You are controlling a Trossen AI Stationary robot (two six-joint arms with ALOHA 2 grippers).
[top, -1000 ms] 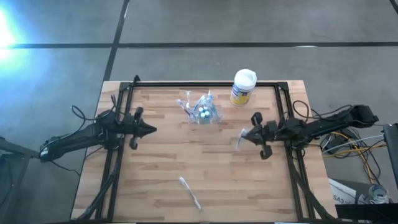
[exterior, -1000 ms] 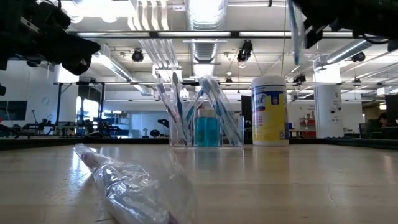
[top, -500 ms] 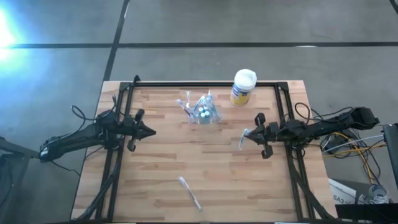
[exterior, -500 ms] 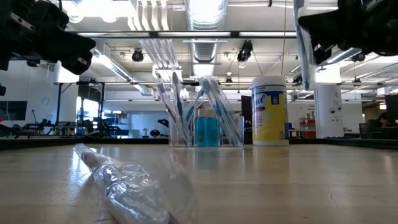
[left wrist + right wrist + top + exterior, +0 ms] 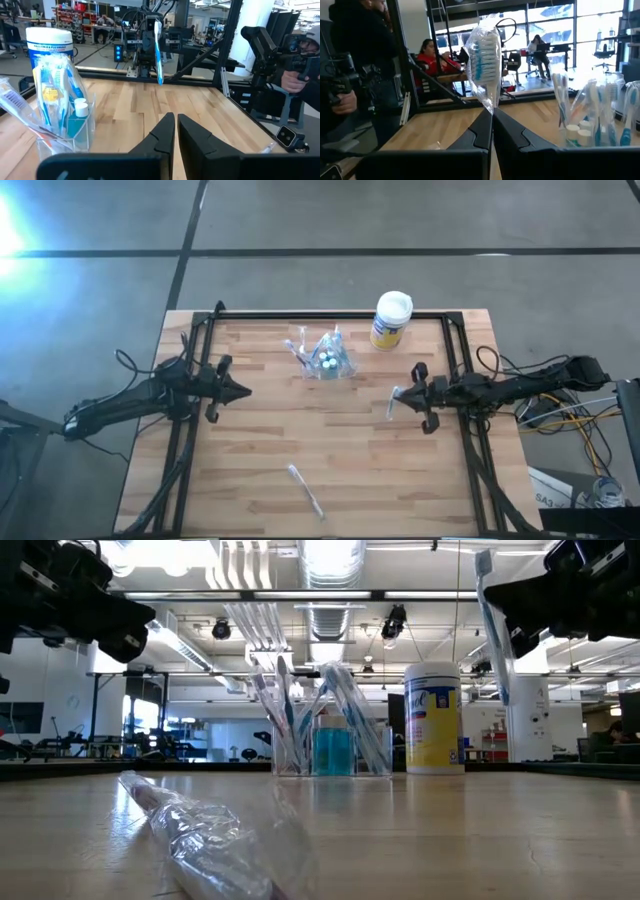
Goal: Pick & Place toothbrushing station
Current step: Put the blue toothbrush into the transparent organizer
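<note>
Reading partly "Lysol" on yellow canister (image 5: 433,718) label.

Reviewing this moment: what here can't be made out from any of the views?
- Wrapped toothbrush in the right gripper: handle end hidden between the shut fingers in the right wrist view.
- Clear cup: item count unclear, overlapping in the low view, too small from above.
- Wrapped toothbrush on the table: colour unreadable, blurred in the low view.
- Yellow canister: label too small.
</note>
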